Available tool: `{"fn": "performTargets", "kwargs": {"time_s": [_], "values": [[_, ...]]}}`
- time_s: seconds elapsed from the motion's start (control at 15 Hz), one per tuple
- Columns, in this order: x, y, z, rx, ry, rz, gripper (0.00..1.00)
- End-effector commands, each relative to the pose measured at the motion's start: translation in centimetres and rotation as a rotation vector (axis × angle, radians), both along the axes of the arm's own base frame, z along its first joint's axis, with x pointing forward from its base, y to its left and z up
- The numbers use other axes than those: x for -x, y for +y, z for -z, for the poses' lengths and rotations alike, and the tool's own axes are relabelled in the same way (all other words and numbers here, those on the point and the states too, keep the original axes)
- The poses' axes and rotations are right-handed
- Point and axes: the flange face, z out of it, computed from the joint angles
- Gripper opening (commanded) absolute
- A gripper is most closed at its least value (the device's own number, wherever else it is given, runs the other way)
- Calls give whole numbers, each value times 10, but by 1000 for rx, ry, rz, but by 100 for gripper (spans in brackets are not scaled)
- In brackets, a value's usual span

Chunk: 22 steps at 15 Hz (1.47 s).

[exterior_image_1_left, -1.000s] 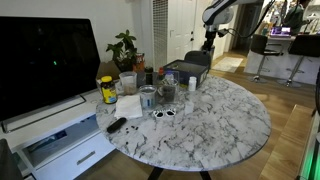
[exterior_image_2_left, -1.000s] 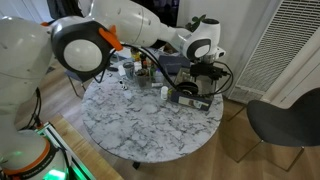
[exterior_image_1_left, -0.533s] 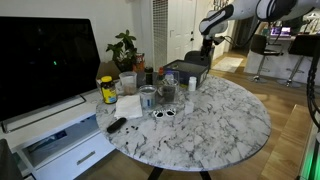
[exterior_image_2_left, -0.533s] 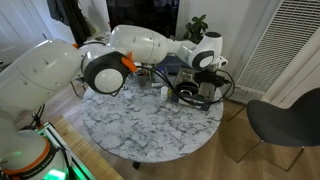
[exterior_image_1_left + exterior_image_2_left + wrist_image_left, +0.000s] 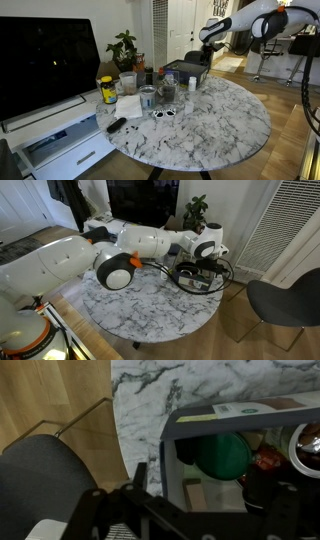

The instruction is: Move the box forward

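While the jaws are hovering over the rim of the marble counter (image 5: 225, 125), they are standing wide and gripping nothing. In the wrist view the two dark fingers (image 5: 140, 485) are showing well apart at the bottom of the picture. The box (image 5: 172, 450) is lying just below and ahead of the jaws, and its near side wall is running up between them. In both exterior views the box (image 5: 185, 70) (image 5: 195, 277) is sitting at the counter's edge under the jaws, with the arm (image 5: 245, 18) reaching in from above. Whether a finger is touching the wall cannot be told.

The box is standing open on top and carrying loose things, among them a green rounded item (image 5: 222, 455). Behind and beneath the jaws, off the counter, a dark chair (image 5: 40, 475) is standing.

The step in hand is, by my reading, getting a hold on the wall. It would be done well by lowering straight down so that one finger is going inside the box and one outside, clear of the green item. The jaws should then be closing firmly on the wall. The slide should be slow and level, keeping the box flat on the counter so that nothing inside is tipping. It should stop short of the yellow-lidded jar (image 5: 107, 90) and its neighbours beyond the jaws.
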Motion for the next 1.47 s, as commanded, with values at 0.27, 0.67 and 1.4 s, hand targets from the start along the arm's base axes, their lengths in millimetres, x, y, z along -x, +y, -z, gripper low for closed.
{"fn": "performTargets", "kwargs": {"time_s": [0.27, 0.67, 1.4], "values": [[3, -8, 32, -19, -23, 82, 73], [14, -15, 48, -16, 50, 103, 27], [45, -40, 50, -54, 214, 182, 1]]}}
